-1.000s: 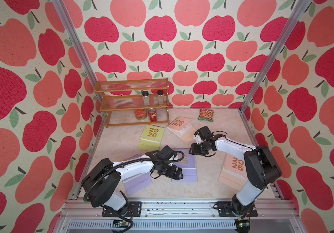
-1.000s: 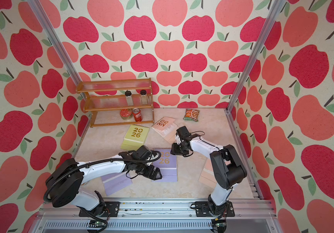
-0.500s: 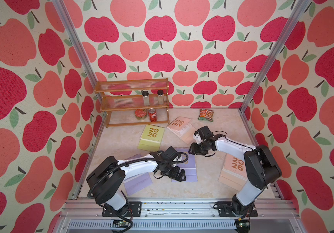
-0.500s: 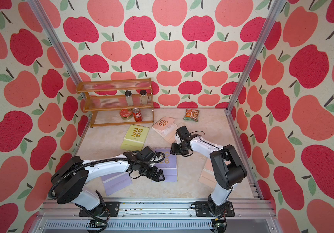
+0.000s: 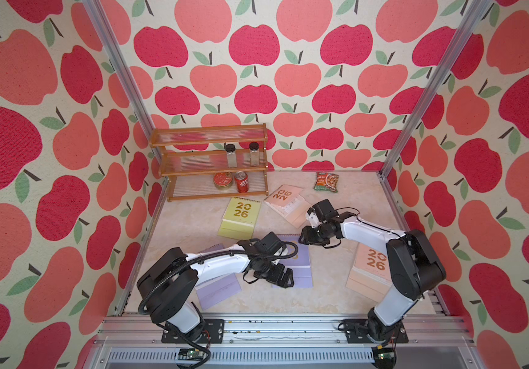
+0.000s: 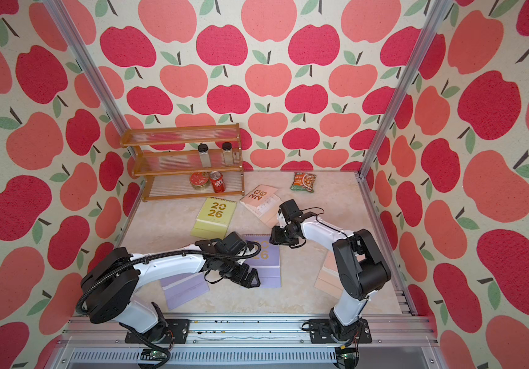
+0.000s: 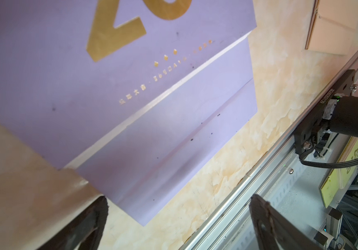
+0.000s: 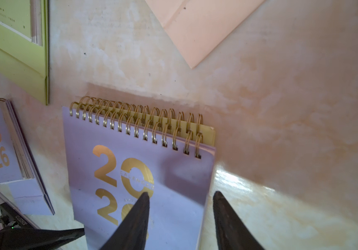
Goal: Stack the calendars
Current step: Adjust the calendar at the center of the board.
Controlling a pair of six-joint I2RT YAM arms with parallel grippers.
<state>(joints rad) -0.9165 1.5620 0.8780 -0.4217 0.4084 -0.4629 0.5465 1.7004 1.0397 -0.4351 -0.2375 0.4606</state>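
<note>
A marble table [image 5: 186, 230] walled in apple-print panels, seen from above. At far left a metal frame post runs along the table's edge, with a wooden shelf [image 5: 208, 140] in the back corner. Bare marble lies open between that edge and the calendars, and in a strip along the front rail.

Near the front left, a left lilac calendar [image 5: 221, 289] lies flat, partly under the left arm. The left gripper [image 5: 284, 277] hovers low over the near edge of the central lilac calendar [image 5: 301, 265]. Its jaws are spread wide and hold nothing.

Behind it a yellow-green calendar [image 5: 241, 214] lies alone. The central lilac calendar rests on a lower yellow-green calendar [image 8: 207, 132], whose gold spiral and rim peek out past the lilac spiral.

The right gripper [image 5: 303, 238] is at that stack's far right corner with its jaws partly apart. One of its fingers [image 8: 137, 216] is over the lilac cover and the other is over bare marble beside the edge. Contact cannot be made out.

A rear peach calendar [image 5: 284, 199] sits tilted behind. A right peach calendar [image 5: 371, 262] lies by the right arm, with clear marble between it and the stack. A snack packet [image 5: 326, 182] lies at the back right.
</note>
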